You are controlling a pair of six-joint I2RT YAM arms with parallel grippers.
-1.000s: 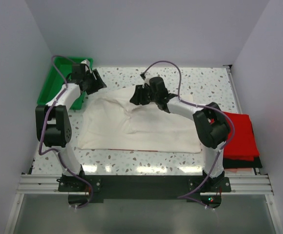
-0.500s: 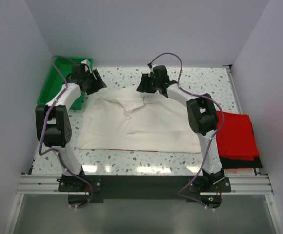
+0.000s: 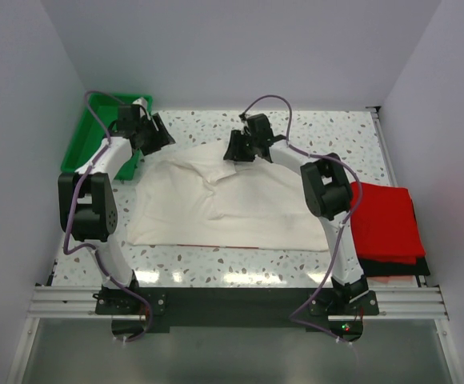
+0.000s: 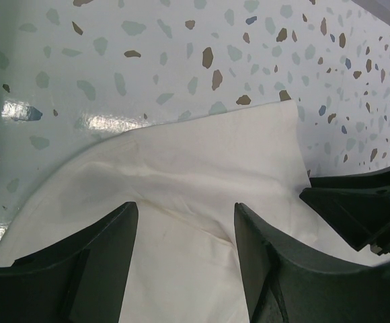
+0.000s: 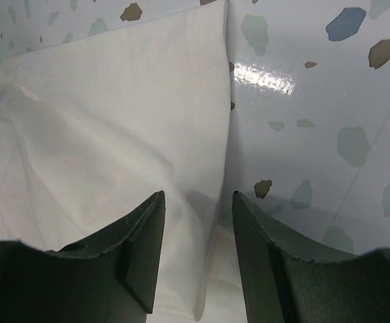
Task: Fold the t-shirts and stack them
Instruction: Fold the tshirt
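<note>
An off-white t-shirt [image 3: 232, 204] lies spread across the middle of the table, with a fold near its far edge. My left gripper [image 3: 154, 132] hovers at the shirt's far left corner. In the left wrist view its fingers [image 4: 185, 222] stand open over the cloth [image 4: 202, 161], gripping nothing. My right gripper [image 3: 242, 148] is at the shirt's far edge. In the right wrist view it [image 5: 195, 202] is open, its jaws on either side of the cloth's hem [image 5: 212, 134]. Folded red t-shirts [image 3: 386, 220] lie stacked at the right on a black one [image 3: 421, 269].
A green plastic tray [image 3: 92, 128] stands at the far left, just behind the left arm. White walls close in the speckled table [image 3: 336, 132] on three sides. The stack sits close to the right arm's base. The right gripper's black body [image 4: 363, 208] shows in the left wrist view.
The right gripper moved down to the cloth at the shirt's far edge. The cloth there still lies folded. The left arm has not moved.
</note>
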